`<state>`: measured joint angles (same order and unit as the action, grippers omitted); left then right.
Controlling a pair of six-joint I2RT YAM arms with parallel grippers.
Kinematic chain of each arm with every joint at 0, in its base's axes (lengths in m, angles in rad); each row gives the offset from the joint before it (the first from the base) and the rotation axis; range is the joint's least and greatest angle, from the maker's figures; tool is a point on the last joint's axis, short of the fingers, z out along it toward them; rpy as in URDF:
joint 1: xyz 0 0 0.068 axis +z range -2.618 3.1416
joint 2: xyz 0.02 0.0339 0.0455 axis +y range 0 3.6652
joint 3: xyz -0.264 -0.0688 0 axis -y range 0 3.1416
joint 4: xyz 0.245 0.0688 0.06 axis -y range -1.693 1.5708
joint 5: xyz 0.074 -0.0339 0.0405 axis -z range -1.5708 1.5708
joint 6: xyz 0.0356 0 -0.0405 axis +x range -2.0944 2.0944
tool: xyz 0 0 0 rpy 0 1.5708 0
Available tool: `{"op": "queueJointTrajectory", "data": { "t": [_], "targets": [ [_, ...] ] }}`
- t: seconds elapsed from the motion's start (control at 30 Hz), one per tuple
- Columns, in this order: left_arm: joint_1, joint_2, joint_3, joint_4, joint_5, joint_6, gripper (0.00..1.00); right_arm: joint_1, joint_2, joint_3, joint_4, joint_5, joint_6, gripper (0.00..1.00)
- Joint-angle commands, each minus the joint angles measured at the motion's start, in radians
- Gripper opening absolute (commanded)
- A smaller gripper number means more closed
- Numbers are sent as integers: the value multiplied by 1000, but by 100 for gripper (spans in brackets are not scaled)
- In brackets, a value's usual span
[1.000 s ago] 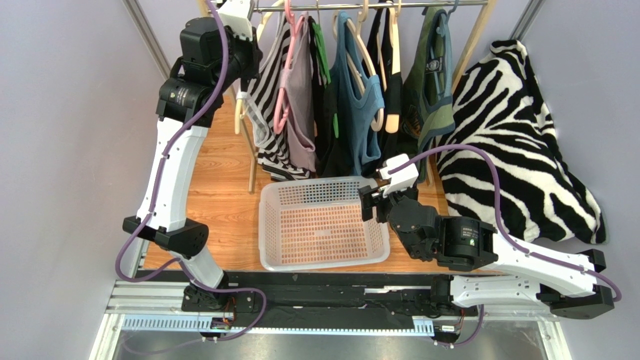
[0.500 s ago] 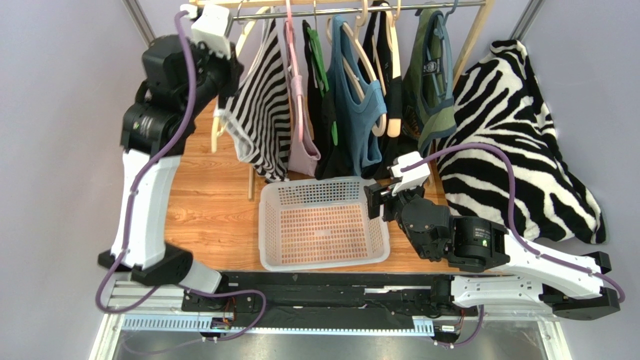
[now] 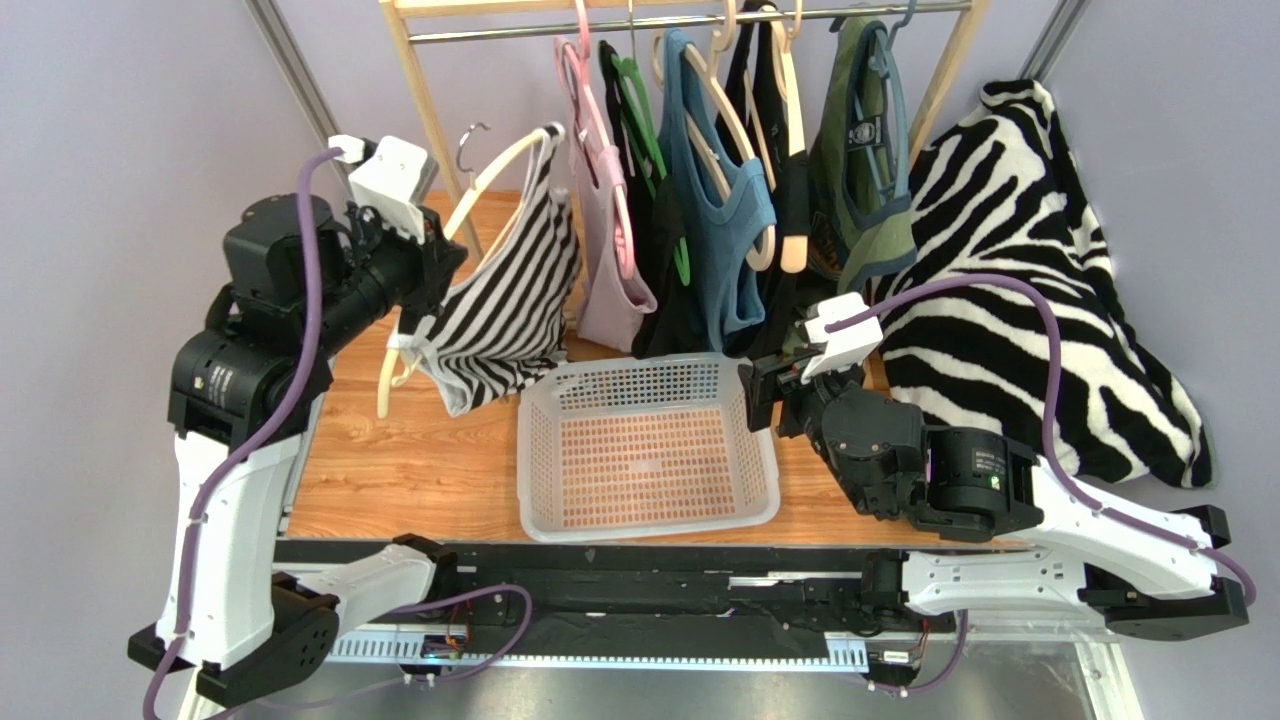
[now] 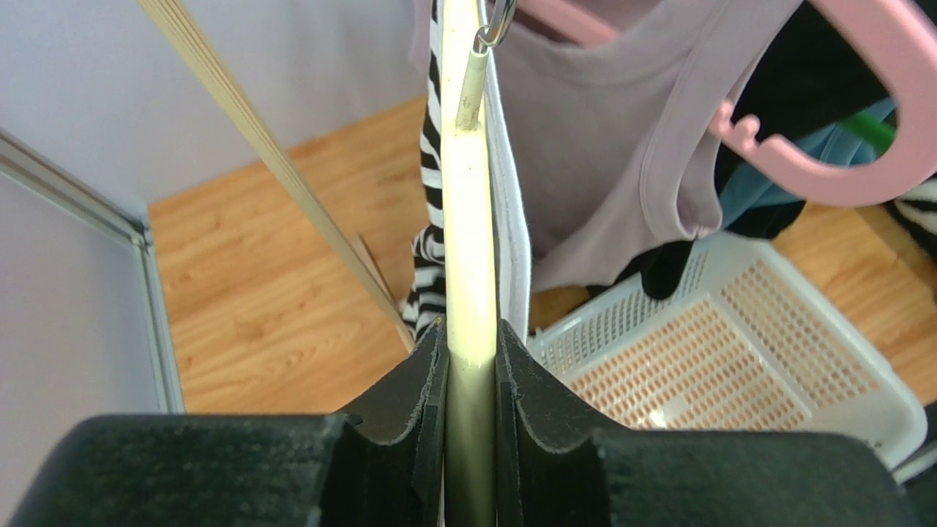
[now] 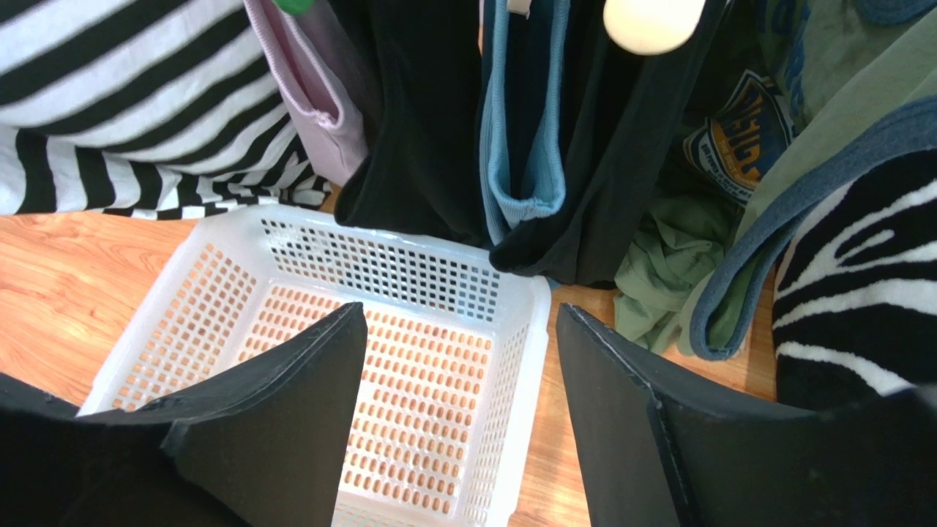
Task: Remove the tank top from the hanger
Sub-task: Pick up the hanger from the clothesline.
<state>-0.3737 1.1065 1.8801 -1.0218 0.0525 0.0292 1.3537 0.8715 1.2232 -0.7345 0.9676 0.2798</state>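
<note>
At left, the left gripper [image 3: 410, 305] is clamping one arm of a cream hanger [image 3: 496, 168] between tightly closed fingers. It is holding the hanger clear of the clothes rail [image 3: 496, 26], with the black-and-white striped tank top [image 3: 504, 308] draping from it above the wooden tabletop [image 3: 406, 450], just left of the white basket [image 3: 649, 365]. At right, the right gripper [image 3: 756, 398] is hovering over the basket's far right corner with its jaws spread and nothing between them, near a zebra-print cloth [image 3: 1022, 300].
</note>
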Motion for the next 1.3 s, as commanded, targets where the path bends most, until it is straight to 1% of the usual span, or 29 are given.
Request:
{"op": "queueJointTrajectory", "data": {
  "t": [0.0, 0.03, 0.07, 0.13, 0.17, 0.2, 0.23, 0.27, 0.33, 0.37, 0.47, 0.53, 0.57, 0.7, 0.8, 1.03, 1.13, 1.23, 1.27],
  "targets": [
    [-4, -48, 20, 22, 52, 3, 0, 4, 1, 21, -34, 13, 45, 68],
    [-4, -54, 45, 13, 64, 21, 0, 5, 0, 15, -34, 19, 45, 68],
    [-4, -51, 112, -15, 91, 35, 0, 5, -2, 12, -32, 20, 42, 68],
    [-4, -42, 196, -43, 113, 70, 0, 5, -2, 4, -22, 17, 27, 69],
    [-4, -37, 291, -58, 138, 83, 0, 5, -3, 2, -16, 14, 21, 69],
    [-4, -33, 336, -61, 151, 96, 0, 5, 4, 1, -16, 11, 19, 69],
    [-4, -28, 379, -57, 162, 115, 0, 5, 4, 2, -16, 11, 21, 70],
    [-4, -24, 455, -35, 181, 118, 0, 5, 7, 2, -14, 8, 19, 70],
    [-4, -25, 513, 3, 204, 130, 0, 5, 9, -2, -16, 10, 22, 70],
    [-4, -31, 539, 52, 228, 132, 0, 5, 9, -11, -13, 6, 25, 70],
    [-4, -59, 537, 159, 303, 143, 0, 4, 4, -39, 4, 10, 36, 70],
    [-4, -56, 553, 190, 340, 123, 0, 4, 4, -50, 9, 5, 42, 70],
    [-4, -59, 559, 210, 396, 118, 0, 5, 6, -54, 15, 2, 44, 70],
    [-4, -66, 565, 221, 490, 75, 0, 4, 6, -65, 26, 0, 48, 71],
    [-4, -80, 542, 186, 546, 52, 0, 4, -9, -65, 35, -3, 50, 72],
    [-4, -145, 348, 144, 599, 69, 0, 4, -55, -60, 38, -7, 41, 73],
    [-4, -152, 298, 131, 619, 98, 0, 4, -74, -59, 46, -16, 29, 74],
    [-2, -160, 237, 88, 652, 153, 0, 4, -94, -37, 55, -49, 4, 77],
    [-4, -162, 199, 77, 674, 172, 0, 4, -100, -28, 67, -67, -22, 80]
  ]
}}
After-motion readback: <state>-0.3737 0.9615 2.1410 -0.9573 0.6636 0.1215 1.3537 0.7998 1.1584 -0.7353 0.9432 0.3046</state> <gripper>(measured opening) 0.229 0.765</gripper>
